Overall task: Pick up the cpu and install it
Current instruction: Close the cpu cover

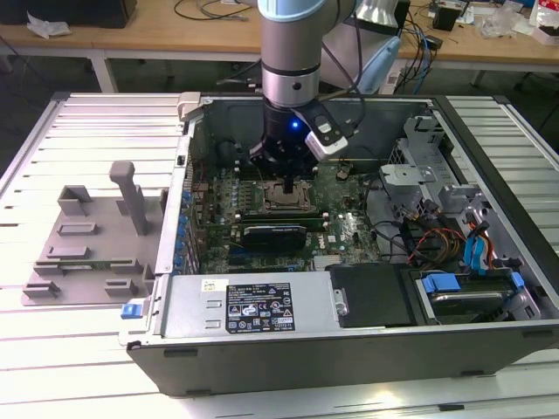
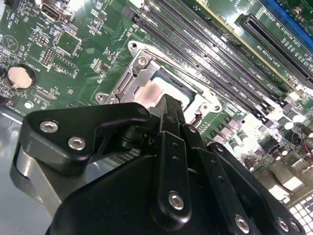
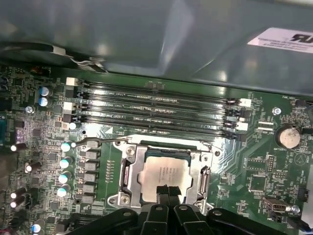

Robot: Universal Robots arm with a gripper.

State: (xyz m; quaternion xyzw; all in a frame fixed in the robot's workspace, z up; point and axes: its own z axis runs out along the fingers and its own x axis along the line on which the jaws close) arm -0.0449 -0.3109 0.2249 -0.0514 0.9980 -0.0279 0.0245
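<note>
The cpu (image 3: 164, 172), a flat square chip with a silver-grey top, lies inside the metal socket frame (image 3: 128, 169) on the green motherboard (image 3: 44, 161). My gripper (image 3: 166, 191) hangs straight over it inside the open computer case (image 1: 188, 166). Its black fingers are pressed together, their tips at the chip's near edge and just above or touching its top. In the second wrist view the fingertips (image 2: 168, 110) cover part of the cpu (image 2: 155, 89). In the exterior view the gripper (image 1: 289, 187) stands over the socket (image 1: 281, 201).
Memory slots (image 3: 156, 110) run alongside the socket, and a coin battery (image 3: 287, 137) sits near them. A grey fixture block (image 1: 87, 236) lies on the slatted table at the exterior view's left. The power supply (image 1: 249, 305), cables and a drive cage (image 1: 467, 279) crowd the case.
</note>
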